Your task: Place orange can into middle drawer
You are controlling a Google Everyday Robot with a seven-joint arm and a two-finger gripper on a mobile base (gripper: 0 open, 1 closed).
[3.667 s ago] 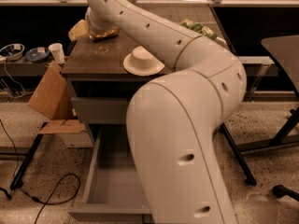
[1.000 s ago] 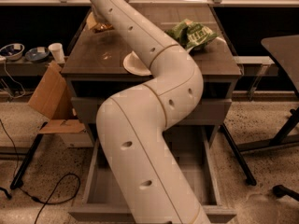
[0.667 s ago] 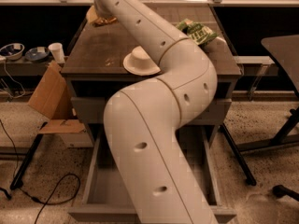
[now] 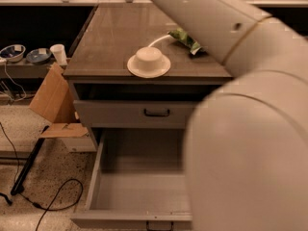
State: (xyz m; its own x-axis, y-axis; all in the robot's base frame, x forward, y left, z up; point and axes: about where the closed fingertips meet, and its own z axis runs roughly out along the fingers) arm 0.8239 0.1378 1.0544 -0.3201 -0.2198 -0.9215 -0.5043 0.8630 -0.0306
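Note:
The middle drawer (image 4: pixel 139 191) stands pulled out at the bottom of the view. It is a deep grey box with tall side walls and a bare floor, and its dark handle (image 4: pixel 159 225) shows at the front edge. The orange can is not in view. My gripper is out of view too. Only the thick white links of my arm (image 4: pixel 250 105) show, filling the right side from the top edge down over the drawer's right part.
A white bowl (image 4: pixel 148 61) lies upside down on the brown cabinet top (image 4: pixel 110 37). A green snack bag (image 4: pixel 185 40) is partly behind my arm. The shallower drawer front (image 4: pixel 115 114) has a black handle. A cardboard box (image 4: pixel 53 97) and cables (image 4: pixel 53 196) are on the left.
My arm has swung away from the far left of the cabinet top and now fills the right of the view. The gripper end has left the frame.

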